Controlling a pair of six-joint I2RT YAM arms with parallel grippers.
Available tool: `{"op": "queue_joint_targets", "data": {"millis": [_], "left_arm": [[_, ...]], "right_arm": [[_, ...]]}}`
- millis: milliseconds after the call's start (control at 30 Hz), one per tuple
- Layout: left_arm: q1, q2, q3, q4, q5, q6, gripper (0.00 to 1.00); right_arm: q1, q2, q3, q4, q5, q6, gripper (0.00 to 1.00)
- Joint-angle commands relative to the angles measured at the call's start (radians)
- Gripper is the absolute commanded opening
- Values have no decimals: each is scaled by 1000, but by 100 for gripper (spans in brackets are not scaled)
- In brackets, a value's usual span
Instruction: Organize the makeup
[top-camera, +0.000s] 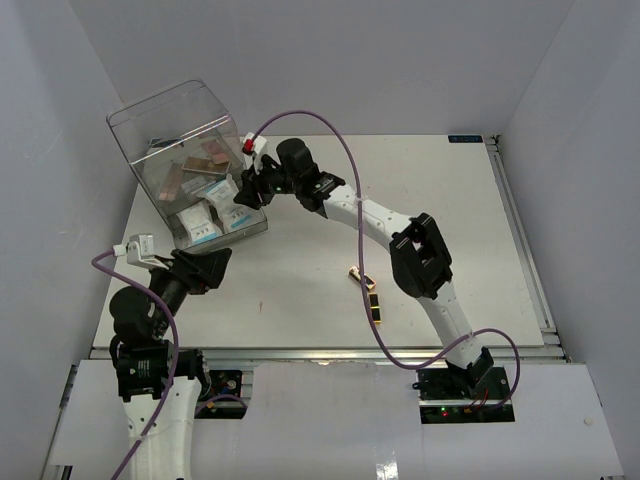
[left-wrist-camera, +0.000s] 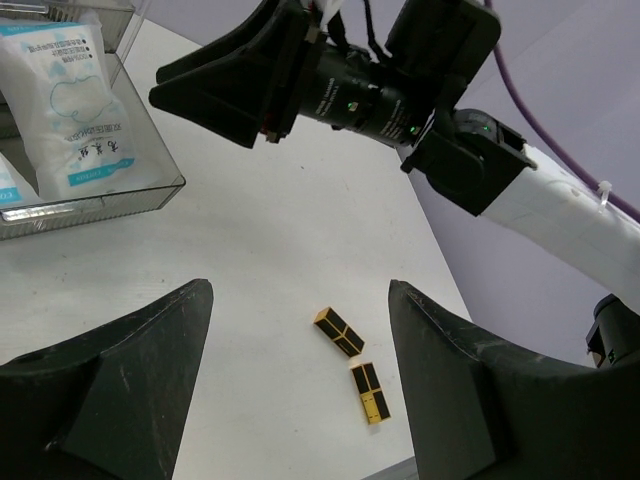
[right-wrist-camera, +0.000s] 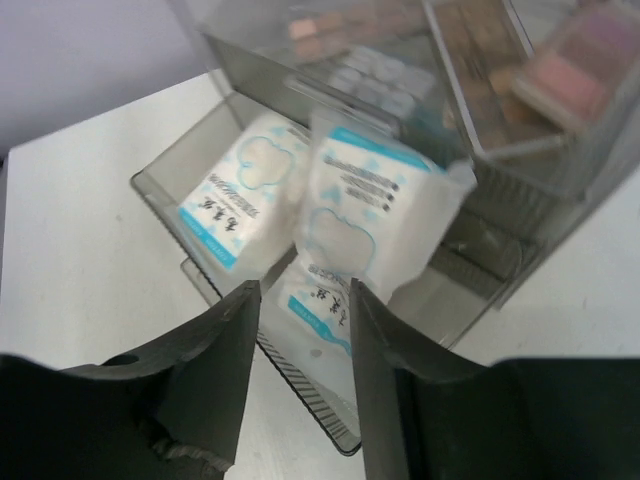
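Two black-and-gold lipstick tubes (top-camera: 358, 275) (top-camera: 374, 303) lie end to end on the white table; the left wrist view shows them too (left-wrist-camera: 338, 332) (left-wrist-camera: 371, 392). White-blue sachets (top-camera: 203, 225) (right-wrist-camera: 235, 200) (right-wrist-camera: 375, 205) lie in the low front tray of the clear box (top-camera: 170, 110). Pink-brown palettes (top-camera: 205, 158) (right-wrist-camera: 480, 40) sit in its upper part. My right gripper (top-camera: 250, 190) (right-wrist-camera: 300, 300) is open at the tray's front, with the middle sachet, which is blurred, just beyond its fingertips. My left gripper (top-camera: 215, 262) (left-wrist-camera: 300, 290) is open and empty above the table, below the box.
The clear box stands tilted at the table's back left, its tray edge (left-wrist-camera: 150, 195) close to my left gripper. The right arm (left-wrist-camera: 350, 90) reaches across the table's middle toward the box. A metal rail (top-camera: 520, 240) runs along the table's right side.
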Motion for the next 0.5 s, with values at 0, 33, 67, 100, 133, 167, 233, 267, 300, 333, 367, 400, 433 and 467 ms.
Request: {"op": "queue_joint_targets", "data": {"millis": [0,33,67,100,133,167,233,267,300,333,367,400,433,467], "left_arm": [[-3,-10,21,-1,-2,16,82],[-3,-9,22,-1,-3,15,82],[-2,-7,23,-2,-3,15,82],[-2,-7,27,-3,-3,16,82],[-3,-5,30,-4,-5,18,82],[-3,-6,32,-5,-8,18,82],[-3,-13,33,-9,-15,17,82],[-3,-17,32,-10,-18,16,82],[-3,-19,30,-11,-19,14,82],[-2,-21,28,-13,-20,13,82],[-2,-22,26,-15,-21,12,82],[-2,-20,24,-17,-21,12,82],[-3,-20,24,-18,-21,12,82],[-3,-18,24,-19,-21,12,82]], "right_arm": [[8,-15,93,7,-275,-287,47],[13,4,101,17,-288,-306,46],[18,19,109,29,-278,-313,44],[25,37,119,43,-239,-316,40],[34,66,141,62,-203,-322,37],[40,85,160,72,-165,-317,34],[56,129,195,106,-96,-307,30],[61,147,216,121,-57,-297,29],[65,161,239,131,-14,-283,29],[68,178,254,137,17,-278,29],[71,193,269,143,44,-277,29],[74,205,289,151,70,-280,29],[78,221,299,158,95,-285,29],[80,230,306,167,128,-294,29]]}}
